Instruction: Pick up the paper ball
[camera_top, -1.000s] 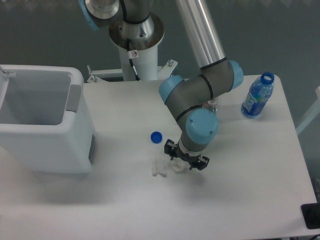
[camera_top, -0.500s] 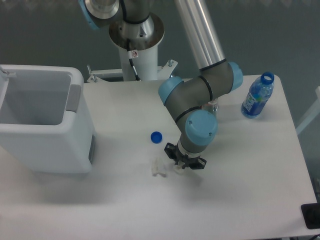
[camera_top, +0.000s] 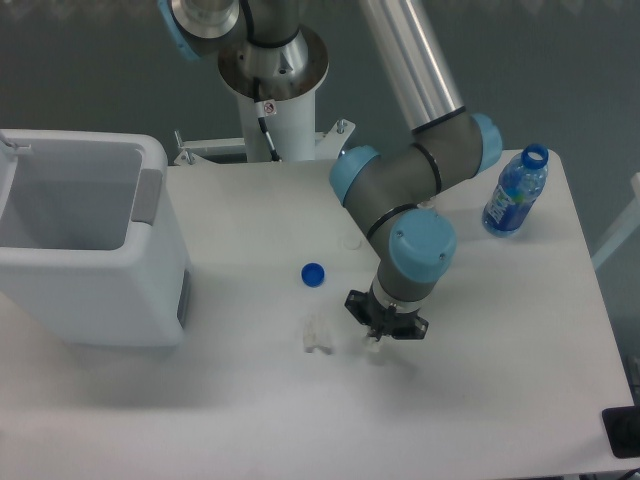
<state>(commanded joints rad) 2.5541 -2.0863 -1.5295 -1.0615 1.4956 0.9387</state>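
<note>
The gripper (camera_top: 377, 341) has shifted right, pinching the paper ball (camera_top: 374, 347).

A robotics lab, by the look of it; a robot arm (camera_top: 415, 190) on a white pedestal (camera_top: 275, 95) behind a plain white tabletop (camera_top: 500, 380); a white bin (camera_top: 85, 250) left of the pedestal; bare grey floor beyond.

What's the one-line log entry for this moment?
phase: grasp | gripper: shut on paper ball, low over table | translucent lump: left of it | blue cap: untouched
</note>
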